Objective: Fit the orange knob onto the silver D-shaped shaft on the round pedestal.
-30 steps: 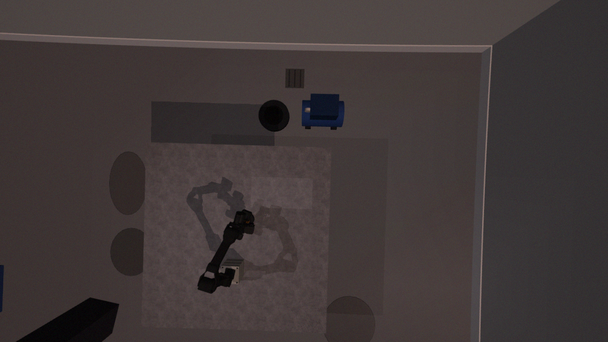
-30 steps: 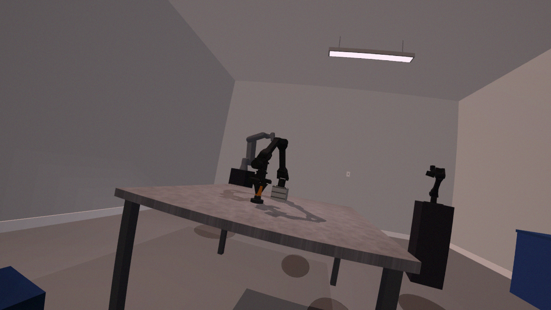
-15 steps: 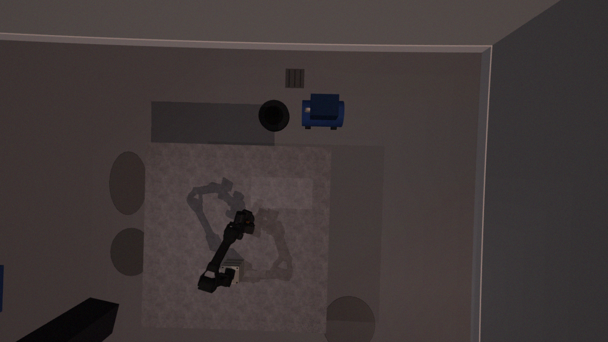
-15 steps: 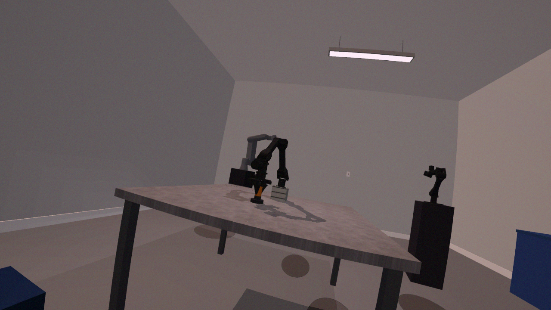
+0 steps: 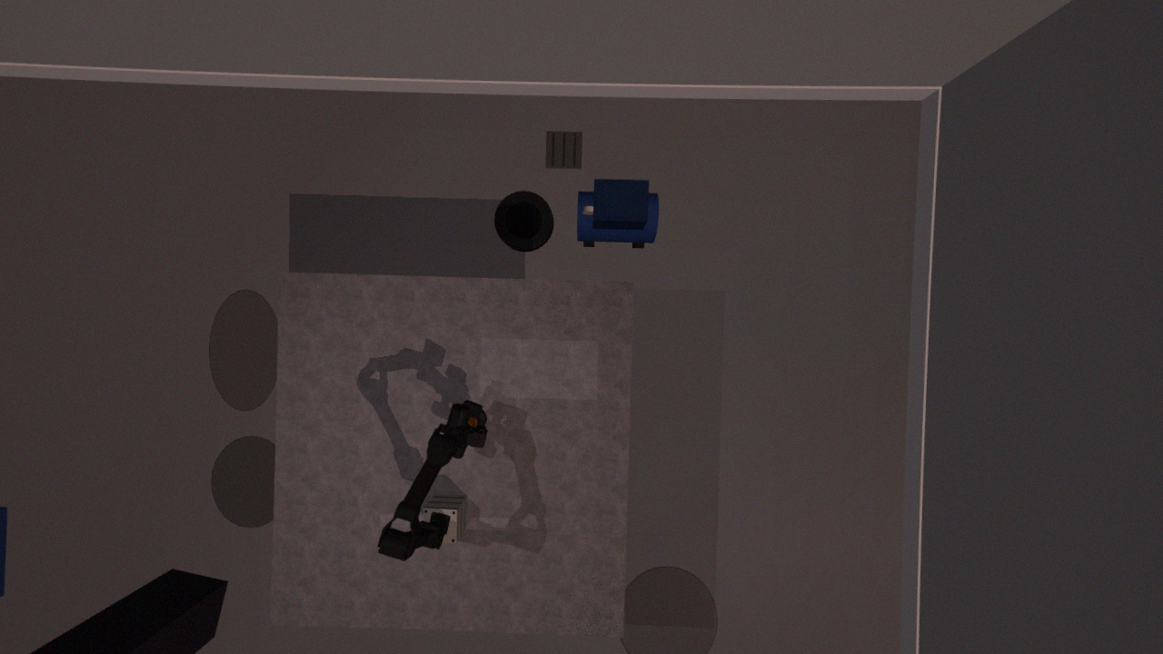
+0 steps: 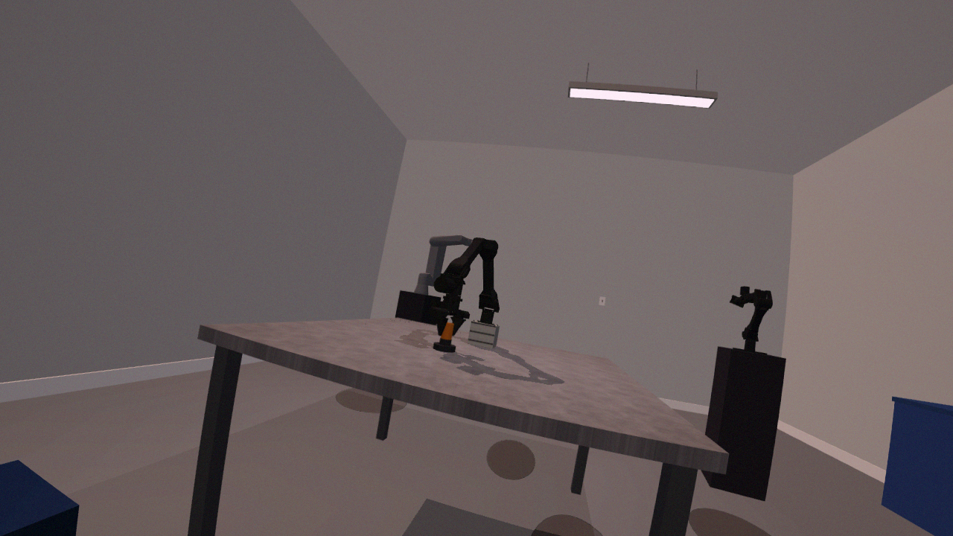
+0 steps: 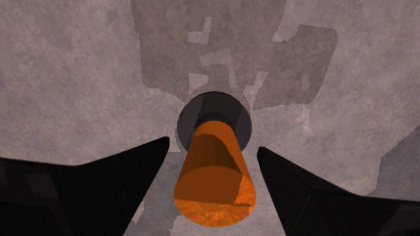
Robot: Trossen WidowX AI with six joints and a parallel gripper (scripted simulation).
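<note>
Orange knob: upright on the round pedestal, its lower end reaching the dark centre, with no shaft showing between them that I can make out; the orange knob [image 5: 472,421] [image 6: 447,331] [image 7: 214,183] looks seated on the round pedestal [image 6: 444,347] [image 7: 214,101].
Flat side and hole: hidden under the knob, so the line-up is something I can only infer from how low and straight it sits.
Done, by my reckoning: knob fitted and let go.
Left: probably just lifting the fingers away; whether it is fully bottomed I can't swear to from here.
Gripper: the gripper [image 5: 472,425] [image 6: 450,327] [image 7: 213,146] is spread open, one finger on each side of the knob above the pedestal, a gap showing on both sides in the wrist view, nothing held.
Arm: the black arm [image 5: 422,483] [image 6: 488,269] bends high at the elbow, then slopes down to a wrist pointing at the pedestal from above.
Arm base: on the pale block [image 5: 428,514] [image 6: 482,338], to the right of the pedestal and behind it as the exterior view has it.
Care needed: a straight rise, since a sideways brush could tilt the knob off the pedestal.
</note>
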